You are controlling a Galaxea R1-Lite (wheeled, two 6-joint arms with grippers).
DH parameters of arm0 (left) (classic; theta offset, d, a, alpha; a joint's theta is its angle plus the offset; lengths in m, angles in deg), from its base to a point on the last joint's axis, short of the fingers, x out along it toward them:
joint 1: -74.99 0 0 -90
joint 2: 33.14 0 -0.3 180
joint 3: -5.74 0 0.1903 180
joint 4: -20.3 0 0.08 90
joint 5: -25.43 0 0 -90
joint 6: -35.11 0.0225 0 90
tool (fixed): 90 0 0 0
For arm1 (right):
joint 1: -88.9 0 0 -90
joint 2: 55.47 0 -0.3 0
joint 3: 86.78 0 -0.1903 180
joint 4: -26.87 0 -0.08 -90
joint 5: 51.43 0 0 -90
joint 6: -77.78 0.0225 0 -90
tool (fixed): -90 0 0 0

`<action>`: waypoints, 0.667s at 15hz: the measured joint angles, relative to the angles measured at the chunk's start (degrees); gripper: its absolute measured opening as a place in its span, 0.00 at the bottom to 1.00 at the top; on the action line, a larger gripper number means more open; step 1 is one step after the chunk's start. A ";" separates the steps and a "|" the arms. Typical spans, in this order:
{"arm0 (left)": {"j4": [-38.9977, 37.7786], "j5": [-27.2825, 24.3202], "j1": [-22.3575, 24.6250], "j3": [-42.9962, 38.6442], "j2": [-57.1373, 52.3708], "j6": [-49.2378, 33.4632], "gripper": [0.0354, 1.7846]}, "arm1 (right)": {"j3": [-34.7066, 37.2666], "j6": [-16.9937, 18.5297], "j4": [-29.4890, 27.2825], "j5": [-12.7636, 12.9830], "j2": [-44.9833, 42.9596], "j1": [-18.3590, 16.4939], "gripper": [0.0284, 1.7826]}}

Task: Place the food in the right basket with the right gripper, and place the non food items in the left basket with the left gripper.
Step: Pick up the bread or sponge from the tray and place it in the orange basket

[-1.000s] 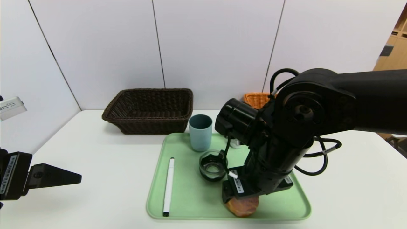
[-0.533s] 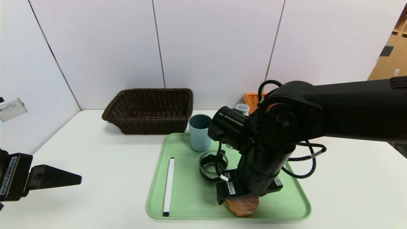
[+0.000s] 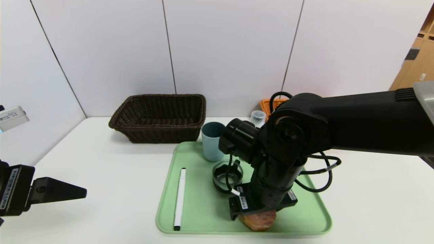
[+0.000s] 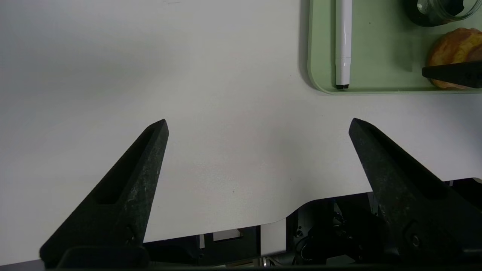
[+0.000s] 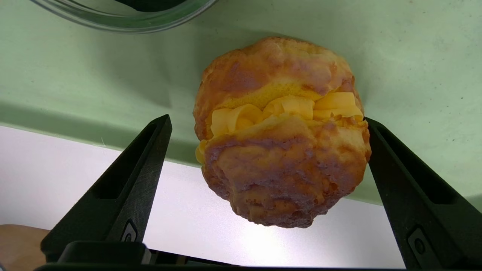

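My right end effector (image 5: 263, 124) straddles the bun (image 5: 280, 131) at the tray's (image 3: 305, 217) near edge, fingers spread wide, one beside each flank. I should close gently and evenly, since soft bread likely squashes. My left end effector (image 4: 258, 126) hangs open over the counter's (image 4: 226, 113) near-left edge.

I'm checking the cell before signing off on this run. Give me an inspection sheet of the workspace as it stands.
Surface: white table carrying a green tray.
Job's things: bun, marker, glass mug and teal cup on the tray; white bottle partly hidden; dark brown basket and orange basket at the back.
Clutter: nothing seen.
Grippers: right gripper open, fingers either side of the bun; left gripper open, above bare table.
Cables: black loops on the right arm.
Surroundings: white wall panels.
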 joint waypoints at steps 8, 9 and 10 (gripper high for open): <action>0.00 -0.05 0.00 -0.02 -0.09 0.24 0.94 | 0.09 -0.05 -0.11 0.16 -0.05 -0.39 0.50; 0.00 0.00 0.00 -0.02 -0.09 0.22 0.94 | 0.13 -0.05 -0.11 0.16 -0.11 -0.39 0.48; 0.00 0.01 0.00 -0.02 -0.09 0.27 0.94 | 0.16 -0.07 -0.13 0.16 -0.30 -0.41 0.47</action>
